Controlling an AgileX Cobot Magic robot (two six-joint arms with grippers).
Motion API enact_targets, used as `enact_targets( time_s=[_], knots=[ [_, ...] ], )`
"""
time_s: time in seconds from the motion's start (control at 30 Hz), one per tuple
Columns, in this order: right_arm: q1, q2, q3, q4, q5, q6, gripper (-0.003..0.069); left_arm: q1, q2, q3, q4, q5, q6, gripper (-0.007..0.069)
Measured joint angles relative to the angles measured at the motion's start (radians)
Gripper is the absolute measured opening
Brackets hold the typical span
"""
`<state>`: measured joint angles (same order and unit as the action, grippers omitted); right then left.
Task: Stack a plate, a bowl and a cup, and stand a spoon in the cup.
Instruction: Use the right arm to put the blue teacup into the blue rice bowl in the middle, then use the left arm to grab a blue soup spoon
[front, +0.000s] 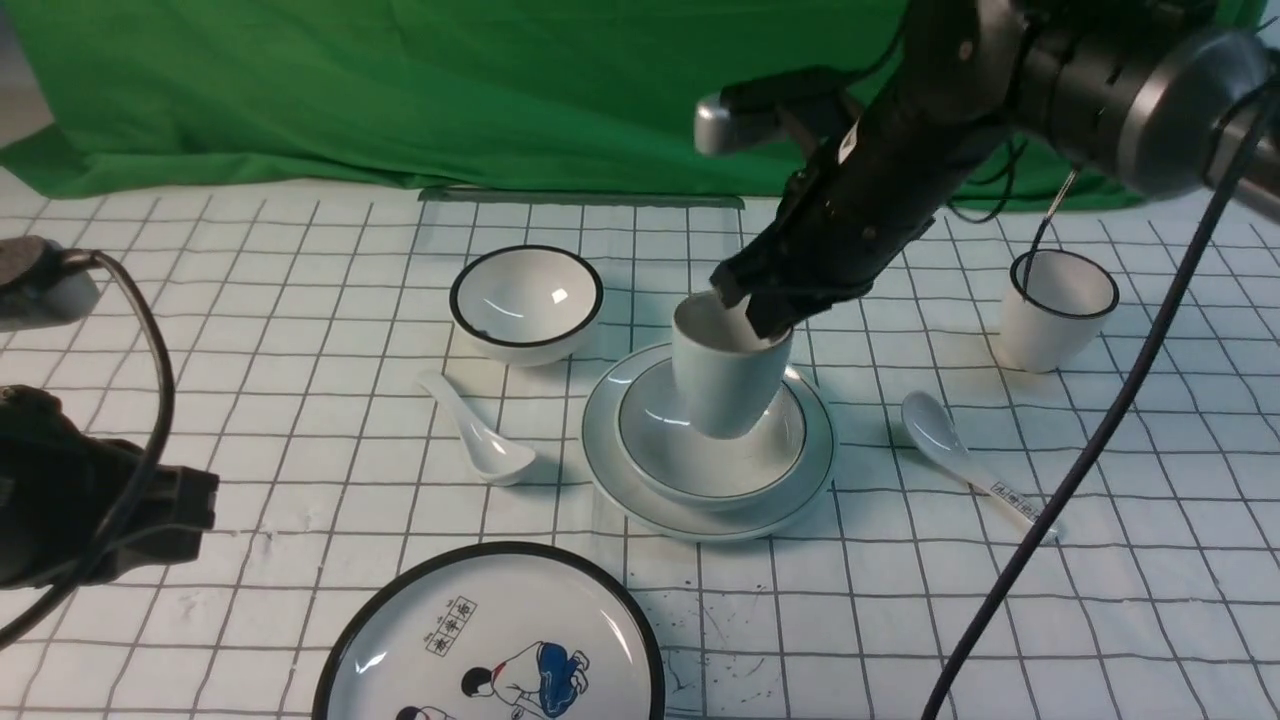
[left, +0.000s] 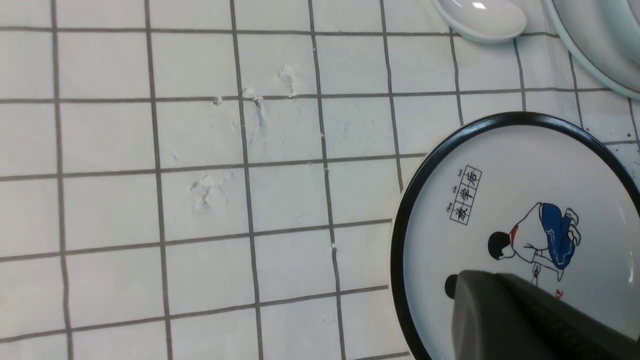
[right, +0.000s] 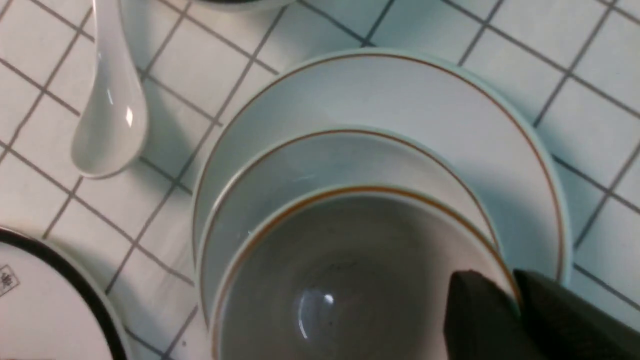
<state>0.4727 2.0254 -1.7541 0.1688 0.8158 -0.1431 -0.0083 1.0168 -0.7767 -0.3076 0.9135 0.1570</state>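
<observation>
A tabletop (front: 300, 330) covered in white cloth with a grey grid fills the scene, with a green backdrop (front: 400, 90) hanging behind it.

The right gripper (front: 752, 300) reaches down at the middle of the tabletop and is clamped on the cup (front: 725, 385). In the right wrist view one finger sits inside the rim and the other outside it, pinching the wall. The pale cup seems to lean slightly. Its base sits low inside the bowl, but whether it rests on the bowl's floor I cannot tell. The shallow bowl sits centred on the plate (front: 600, 445), which lies flat on the cloth.

Just left of the plate the spoon (front: 480, 435) lies on the cloth, its scoop towards the near edge, touched by nothing. Behind it stands a black-rimmed bowl (front: 525, 300). To the right of the plate lies a printed spoon (front: 960, 460), and a black-rimmed cup (front: 1060, 310) stands further back. A cartoon plate (front: 490, 640) sits at the near edge.

The left gripper (left: 525, 315) is closed and empty, at the near left, close to the cartoon plate's rim.
</observation>
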Motion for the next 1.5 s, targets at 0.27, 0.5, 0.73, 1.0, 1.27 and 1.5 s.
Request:
enact_targets(
  time_s=[0.27, 0.5, 0.73, 1.0, 1.27, 1.5],
  knots=[
    [0.013, 0.042, 0.052, -0.013, -0.119, 0.0, 0.0097, 0.0, 0.0, 0.0, -0.001, 0.0, 0.0, 0.0006],
    [0.013, 0.05, 0.052, -0.011, -0.128, 0.01, 0.0235, 0.0, 0.0, 0.0, -0.009, -0.013, -0.001, 0.0006],
    [0.013, -0.051, 0.053, -0.012, -0.043, 0.019, 0.047, 0.0, 0.015, -0.017, -0.069, -0.093, -0.002, 0.0002],
    [0.013, -0.317, 0.053, -0.063, 0.066, 0.02, 0.0265, -0.014, 0.32, -0.253, -0.06, -0.012, -0.048, -0.0001],
    [0.013, -0.578, 0.053, -0.289, 0.338, 0.124, 0.0092, -0.204, 0.724, -0.56, 0.259, 0.054, -0.327, 0.0],
    [0.012, -0.736, 0.054, -0.322, 0.351, 0.143, 0.0139, -0.235, 0.95, -0.797, 0.259, 0.07, -0.447, 0.0106]
  ],
)
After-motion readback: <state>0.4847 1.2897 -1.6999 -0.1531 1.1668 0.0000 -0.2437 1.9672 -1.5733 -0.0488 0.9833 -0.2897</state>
